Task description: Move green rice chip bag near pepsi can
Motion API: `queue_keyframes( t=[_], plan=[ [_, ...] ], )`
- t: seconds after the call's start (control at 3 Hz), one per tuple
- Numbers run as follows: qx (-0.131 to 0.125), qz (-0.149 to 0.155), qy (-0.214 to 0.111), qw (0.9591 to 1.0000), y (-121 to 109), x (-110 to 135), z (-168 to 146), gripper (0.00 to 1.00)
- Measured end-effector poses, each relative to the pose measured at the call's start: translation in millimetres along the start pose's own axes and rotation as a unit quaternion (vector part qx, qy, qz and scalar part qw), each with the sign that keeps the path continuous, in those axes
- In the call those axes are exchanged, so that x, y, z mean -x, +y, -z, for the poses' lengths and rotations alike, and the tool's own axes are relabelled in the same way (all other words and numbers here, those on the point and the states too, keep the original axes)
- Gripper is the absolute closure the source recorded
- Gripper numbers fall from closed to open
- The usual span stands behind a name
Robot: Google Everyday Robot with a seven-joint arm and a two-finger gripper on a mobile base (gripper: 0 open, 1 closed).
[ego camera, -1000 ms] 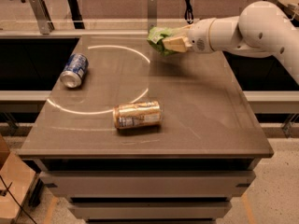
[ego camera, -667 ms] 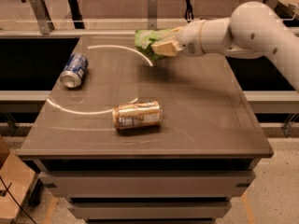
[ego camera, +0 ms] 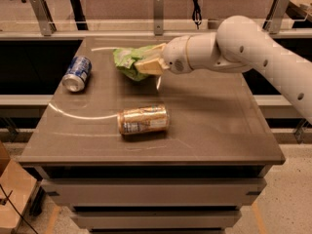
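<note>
The green rice chip bag is crinkly light green and hangs in my gripper above the back middle of the table. The gripper's tan fingers are opening at the bag's right side. The white arm reaches in from the right. The pepsi can is blue with white markings and lies on its side at the table's back left, its silver top toward the front. The bag is to the right of the can, with a gap between them.
A gold-tan can with a white label lies on its side in the middle front of the brown table. A rail with metal posts runs behind the table. A cardboard box stands at the lower left.
The arm has carried the green bag leftward across the back of the table, closer to the pepsi can. Both cans have stayed where they were.
</note>
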State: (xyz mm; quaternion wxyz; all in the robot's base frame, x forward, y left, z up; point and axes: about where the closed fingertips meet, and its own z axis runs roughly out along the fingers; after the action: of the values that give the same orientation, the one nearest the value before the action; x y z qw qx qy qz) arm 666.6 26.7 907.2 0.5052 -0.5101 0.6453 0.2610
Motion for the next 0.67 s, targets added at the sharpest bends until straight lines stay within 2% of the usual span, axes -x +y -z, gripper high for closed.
queue_keyframes(
  t=[0.67],
  plan=[
    [0.055, -0.026, -0.016, 0.9980, 47, -4, -29, 0.36]
  ],
)
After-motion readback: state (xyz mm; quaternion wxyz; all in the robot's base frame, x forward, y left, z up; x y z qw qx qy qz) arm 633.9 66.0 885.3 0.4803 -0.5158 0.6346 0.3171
